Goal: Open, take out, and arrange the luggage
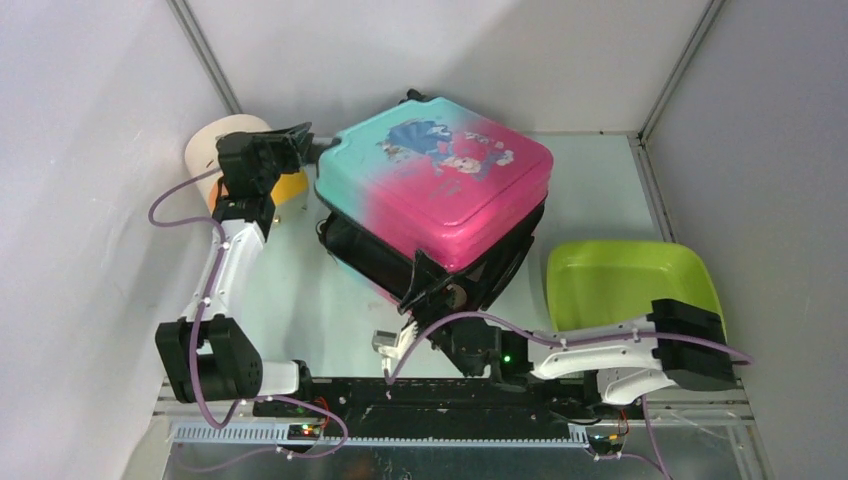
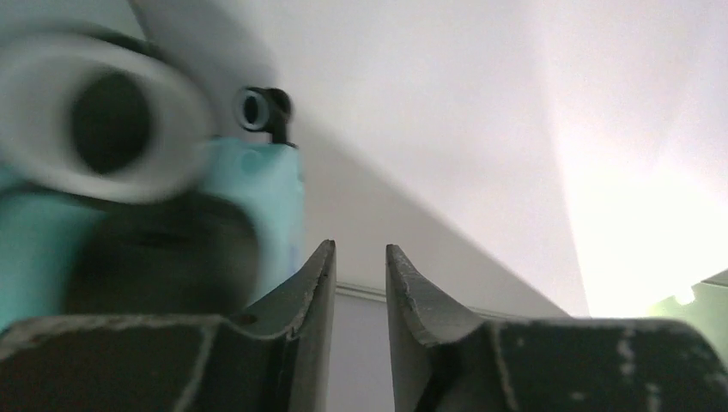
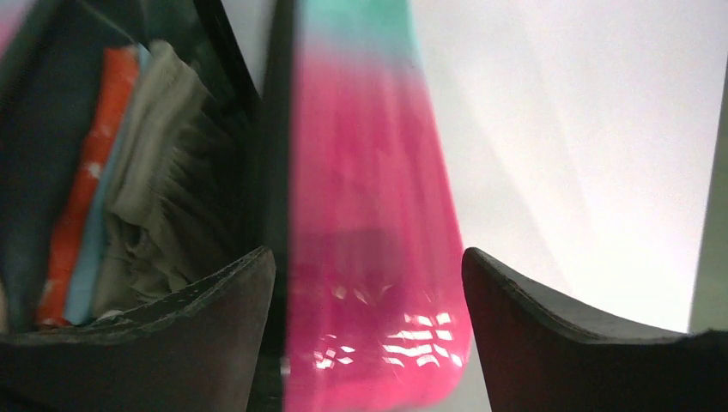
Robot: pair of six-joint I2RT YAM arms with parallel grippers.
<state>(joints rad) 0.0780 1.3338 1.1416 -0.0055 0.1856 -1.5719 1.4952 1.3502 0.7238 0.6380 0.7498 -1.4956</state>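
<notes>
My left arm (image 1: 225,270) rises from its base at the near left edge and reaches toward the far side of the table, bending at the wrist so that my left gripper (image 1: 303,138) points to the right. In the left wrist view, my left gripper (image 2: 360,253) has its two dark fingers a narrow gap apart, with nothing between them. My right arm (image 1: 600,350) lies low along the near edge, stretched leftward from its base on the right. My right gripper (image 1: 428,288) tilts up and away, its fingers spread wide and on either side of the lid edge of the luggage (image 1: 440,170).
</notes>
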